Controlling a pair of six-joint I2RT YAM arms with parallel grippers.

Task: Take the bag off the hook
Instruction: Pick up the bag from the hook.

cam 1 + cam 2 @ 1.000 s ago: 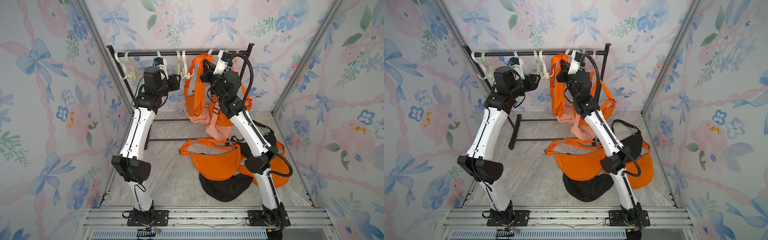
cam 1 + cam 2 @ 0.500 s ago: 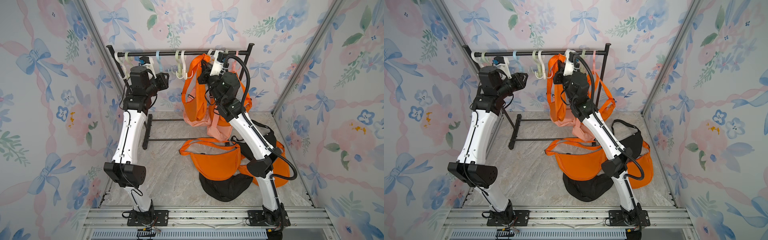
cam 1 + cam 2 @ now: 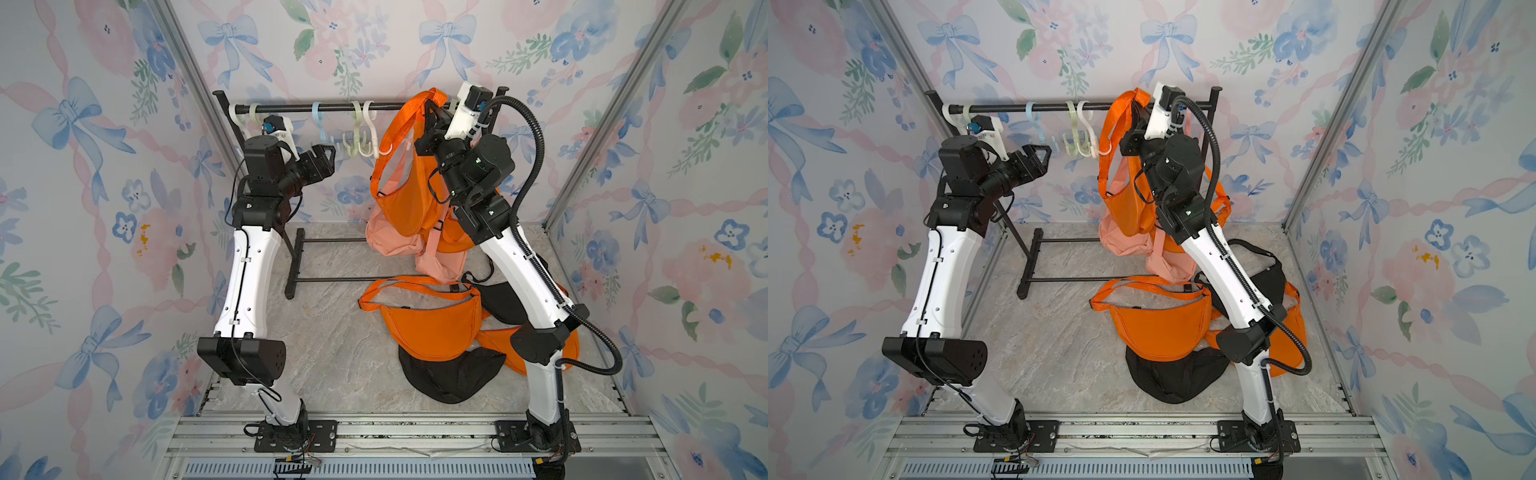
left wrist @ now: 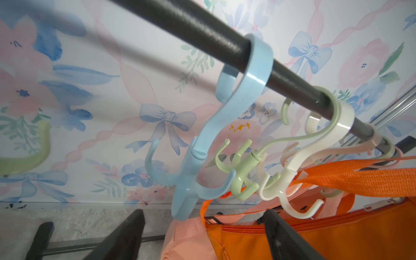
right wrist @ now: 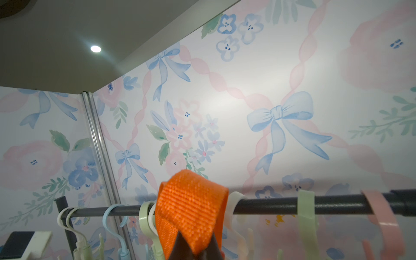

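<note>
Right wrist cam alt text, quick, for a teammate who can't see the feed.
The right gripper, shut, pinches a loop of orange strap that crosses in front of the black rail. Along the rail hang pastel hooks in white, blue, green and pink, against floral bow wallpaper.

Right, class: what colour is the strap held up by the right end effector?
The strap is bright orange, and it shows best in the right wrist view.

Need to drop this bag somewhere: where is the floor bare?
Bare floor lies between the left arm and the heap of bags, in front of the rack's foot. Around the right arm it is crowded with bags.
</note>
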